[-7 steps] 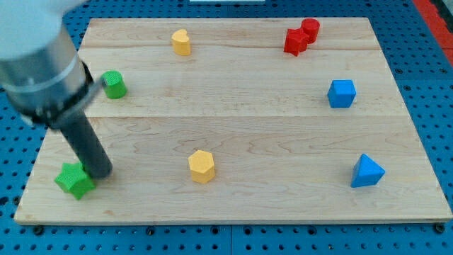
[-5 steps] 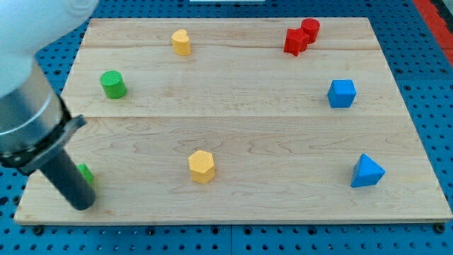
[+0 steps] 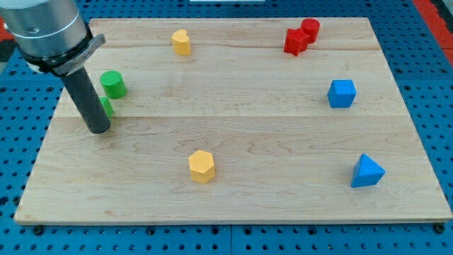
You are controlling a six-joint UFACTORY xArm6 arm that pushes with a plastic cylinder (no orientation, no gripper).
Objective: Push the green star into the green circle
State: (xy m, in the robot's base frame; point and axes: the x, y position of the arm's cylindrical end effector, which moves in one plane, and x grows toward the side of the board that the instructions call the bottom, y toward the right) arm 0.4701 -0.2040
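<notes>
Peeking from behind my tip (image 3: 99, 129), green star (image 3: 107, 107), mostly hidden, just below green circle (image 3: 113, 84)

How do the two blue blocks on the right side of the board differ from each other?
The blue cube is boxy with a flat top; the blue triangle block is a wedge with a pointed corner. The cube sits higher in the view, the triangle nearer the bottom edge. Both are the same blue and stand apart from other blocks.

No text, label, brand, number or sign can be read anywhere in view.
</notes>
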